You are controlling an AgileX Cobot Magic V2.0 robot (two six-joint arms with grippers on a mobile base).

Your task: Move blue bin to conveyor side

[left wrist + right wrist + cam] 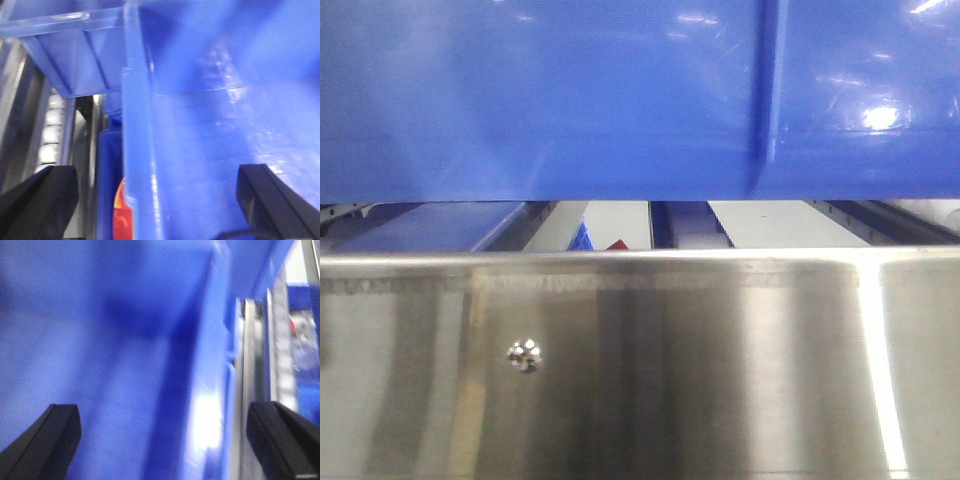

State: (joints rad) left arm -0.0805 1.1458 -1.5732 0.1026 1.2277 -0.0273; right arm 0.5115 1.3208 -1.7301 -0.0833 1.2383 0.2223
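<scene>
My left jaws are spread: one finger (42, 200) is outside the bin (225, 165) and the other inside. Its side wall stands between them and touches neither, as far as I can see. My right jaws are spread the same way over the opposite wall, the inner finger (50, 440) over the bin's floor and the outer one beside a steel rail (246, 390). Nothing is pinched on either side. That is the first risk: if one pair closes before the other, the bin may twist and slip, since the plastic looks glossy and slick.

A red-orange thing (120, 215) that I cannot identify shows against the left wall's outer face, and my outer finger might snag it on closing. Farther out, rollers (50, 135) run along the left, and the rail sits close to the right wall. A sideways shove could jam the rim against metal.

In the front view a steel panel (640, 380) is nearest, and the bin fills the view above it. A strip of background shows between the two. I cannot tell what carries the bin. If it dips in transit, its lower edge could strike the panel's top. I cannot make out the conveyor, so I am only guessing at the target side.
</scene>
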